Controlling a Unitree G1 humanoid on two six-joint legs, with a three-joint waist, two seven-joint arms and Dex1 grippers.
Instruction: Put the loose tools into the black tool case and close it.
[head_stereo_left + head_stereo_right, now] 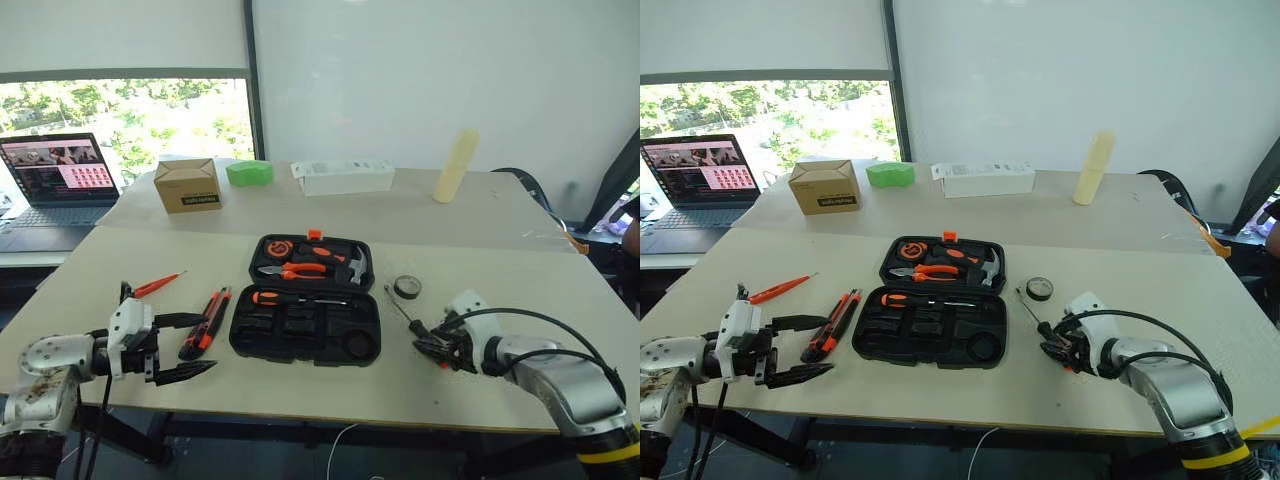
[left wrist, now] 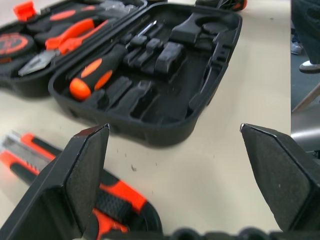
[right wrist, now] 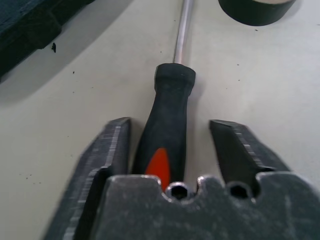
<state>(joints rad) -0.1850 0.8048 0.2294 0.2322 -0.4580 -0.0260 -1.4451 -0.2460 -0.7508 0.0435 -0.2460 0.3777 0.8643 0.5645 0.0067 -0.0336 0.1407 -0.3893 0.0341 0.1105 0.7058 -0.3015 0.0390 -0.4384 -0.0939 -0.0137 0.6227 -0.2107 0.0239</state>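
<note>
On the table point(image 1: 300, 385), right gripper point(image 3: 170, 145) jaws straddle a screwdriver point(image 3: 167, 125).

The tool case point(image 1: 305, 300) lies open near the middle of the front table point(image 1: 300, 390), lid half toward the far edge. In the lid half sit pliers point(image 1: 292, 270), a tape measure point(image 1: 272, 248) and a hammer point(image 1: 354, 264); one screwdriver point(image 1: 290, 297) lies in the near half. Left of the case lies a utility knife, and farther left, toward the left edge, a slim screwdriver point(image 1: 156, 286). Right of the case lie a tape roll point(image 1: 406, 287) and, nearer the front edge, another screwdriver point(image 3: 167, 130). On the rear table point(image 1: 400, 215) stand a cardboard box point(image 1: 187, 185), a flat box point(image 1: 343, 177) and a tall cylinder point(image 1: 455, 166). A laptop point(image 1: 58, 180) sits beyond the left edge.
</note>
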